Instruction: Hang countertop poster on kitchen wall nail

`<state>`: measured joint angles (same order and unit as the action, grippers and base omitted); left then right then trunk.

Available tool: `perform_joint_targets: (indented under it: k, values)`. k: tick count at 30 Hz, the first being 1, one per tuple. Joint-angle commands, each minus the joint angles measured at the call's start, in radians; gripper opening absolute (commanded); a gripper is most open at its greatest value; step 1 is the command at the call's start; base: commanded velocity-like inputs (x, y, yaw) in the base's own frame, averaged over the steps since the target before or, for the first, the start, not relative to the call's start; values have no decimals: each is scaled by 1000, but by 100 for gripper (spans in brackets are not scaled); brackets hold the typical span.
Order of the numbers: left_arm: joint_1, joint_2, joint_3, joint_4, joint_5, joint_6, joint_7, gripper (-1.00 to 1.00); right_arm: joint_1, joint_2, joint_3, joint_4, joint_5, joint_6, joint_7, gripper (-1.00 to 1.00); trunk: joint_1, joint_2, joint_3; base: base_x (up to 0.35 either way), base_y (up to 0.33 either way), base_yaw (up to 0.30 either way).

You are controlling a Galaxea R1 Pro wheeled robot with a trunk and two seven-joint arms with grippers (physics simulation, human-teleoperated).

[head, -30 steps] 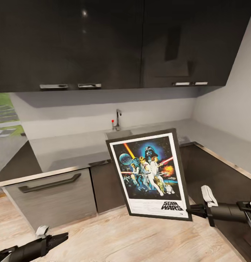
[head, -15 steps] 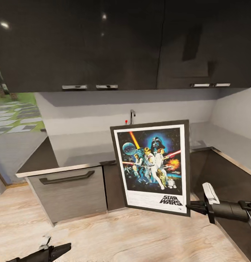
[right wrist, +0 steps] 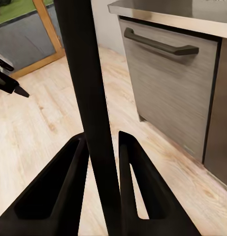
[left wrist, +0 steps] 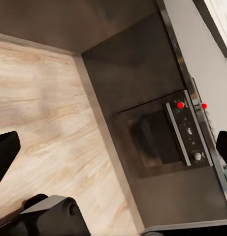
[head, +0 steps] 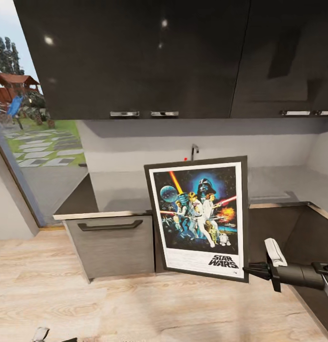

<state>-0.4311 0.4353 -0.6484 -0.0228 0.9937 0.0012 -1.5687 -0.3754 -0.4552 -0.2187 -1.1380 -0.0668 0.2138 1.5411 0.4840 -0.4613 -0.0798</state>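
The right end effector (head: 249, 270) is clenched on the poster (head: 198, 218) at its lower corner, holding it upright and clear of the tabletop (head: 126, 192) for carrying. The left end effector (left wrist: 113, 147) hangs released.

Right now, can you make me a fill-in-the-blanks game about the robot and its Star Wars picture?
1. The poster is held by the robot's ____ gripper.
2. The big word at the poster's bottom, after STAR, is ____.
3. The floor looks made of ____.
4. The tap stands ____ the poster.

Missing words: right; WARS; wood; behind
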Motion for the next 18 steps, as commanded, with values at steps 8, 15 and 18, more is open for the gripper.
perform_joint_targets:
  k: [8, 15, 18]
  values:
    - [12, 3, -10, 0, 8, 0, -2, 100, 0, 0, -1, 0, -2, 12, 5, -100, -30, 54, 23, 0, 0, 284]
    - [14, 3, -11, 1, 8, 0, -2, 100, 0, 0, -1, 0, -2, 12, 5, -100, -34, 61, 26, 0, 0, 285]
    - [14, 3, -11, 1, 8, 0, -2, 100, 0, 0, -1, 0, -2, 12, 5, -100, -34, 61, 26, 0, 0, 285]
